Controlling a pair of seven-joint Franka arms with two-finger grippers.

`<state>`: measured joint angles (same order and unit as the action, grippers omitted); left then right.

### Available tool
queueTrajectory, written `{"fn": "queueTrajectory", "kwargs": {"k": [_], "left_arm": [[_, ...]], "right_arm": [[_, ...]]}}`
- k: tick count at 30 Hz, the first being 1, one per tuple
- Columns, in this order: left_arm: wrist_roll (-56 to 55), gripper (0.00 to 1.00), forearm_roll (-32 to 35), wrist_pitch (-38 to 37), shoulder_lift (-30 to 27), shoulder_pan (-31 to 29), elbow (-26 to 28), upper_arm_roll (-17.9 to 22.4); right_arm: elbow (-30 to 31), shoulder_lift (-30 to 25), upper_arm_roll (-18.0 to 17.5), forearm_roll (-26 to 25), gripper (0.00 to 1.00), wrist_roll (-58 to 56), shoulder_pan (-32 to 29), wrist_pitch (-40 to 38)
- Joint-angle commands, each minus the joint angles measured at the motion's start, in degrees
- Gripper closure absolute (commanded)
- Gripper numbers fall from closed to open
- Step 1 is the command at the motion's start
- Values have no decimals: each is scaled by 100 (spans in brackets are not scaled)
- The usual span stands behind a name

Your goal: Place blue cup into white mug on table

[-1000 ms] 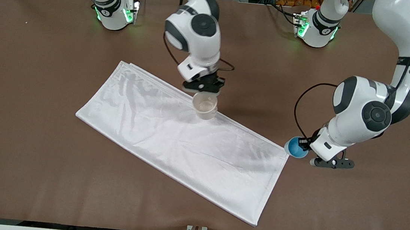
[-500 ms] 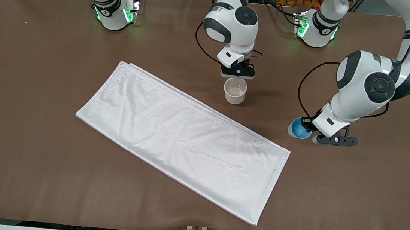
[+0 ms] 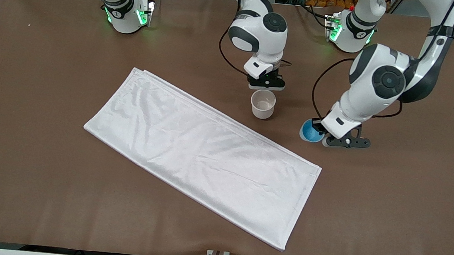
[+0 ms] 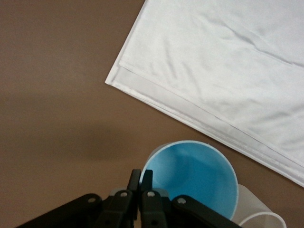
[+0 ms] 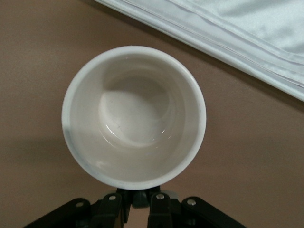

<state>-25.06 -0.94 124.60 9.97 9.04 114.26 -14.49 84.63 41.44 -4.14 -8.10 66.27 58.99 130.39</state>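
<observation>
The blue cup (image 3: pixel 311 132), seemingly light and rigid, is pinched by its rim in the left gripper (image 3: pixel 321 133); the white mug (image 3: pixel 263 104) is clamped at its handle by the right gripper (image 3: pixel 266 85).

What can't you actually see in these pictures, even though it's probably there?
- White mug: its handle, hidden under the right hand in the front view, out of sight below the rim in the right wrist view.
- Blue cup: part hidden by the left hand in the front view; its base unseen in the left wrist view.

The right gripper (image 3: pixel 266 84) held the white mug (image 3: pixel 262 104) by its handle side, on the brown bench (image 3: pixel 47 85). The left gripper (image 3: pixel 321 133) gripped the blue cup (image 3: pixel 309 132) near the white cloth (image 3: pixel 203 154).
</observation>
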Motion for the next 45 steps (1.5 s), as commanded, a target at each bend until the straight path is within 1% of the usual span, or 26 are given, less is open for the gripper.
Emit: {"fn": "queueTrajectory", "kwargs": {"k": [1,7,11,15,20,23,27,30,37,41,45], "left_arm": [[-455,100,138,-15,-206,-43,211,-247],[-587,100,146,-41,-206,-43,264,-361],[-596,100,146,-164,-241,-43,264,-370],[-719,100,146,-550,-416,-52,281,-502],[-842,100,146,-788,-531,-52,281,-598],[-1122,100,146,-806,-531,-43,316,-721],[-1588,100,208,-815,-522,-43,527,-993],[-1870,100,348,-797,-487,-43,615,-1178],[-2283,100,357,-745,-425,-34,659,-1459],[-2494,100,357,-736,-425,-34,686,-1653],[-2644,100,349,-561,-408,-34,677,-1776]], "right_arm": [[-192,92,28,-112,0,263,60,-57],[-210,-153,19,-42,0,404,52,-180],[-201,-504,10,-33,0,361,8,-636],[-201,-935,-8,2,0,229,-89,-1190],[-201,-1454,45,212,0,-35,-107,-1770],[-201,-1744,45,213,0,-53,-212,-1999],[-201,-2104,54,274,0,-324,-335,-2324],[-201,-2385,63,379,0,-658,-475,-2597],[-210,-2966,80,450,0,-1264,-958,-3282],[-210,-3238,80,459,0,-1888,-1345,-3686],[-210,-3440,72,468,0,-2372,-1810,-3810]]}}
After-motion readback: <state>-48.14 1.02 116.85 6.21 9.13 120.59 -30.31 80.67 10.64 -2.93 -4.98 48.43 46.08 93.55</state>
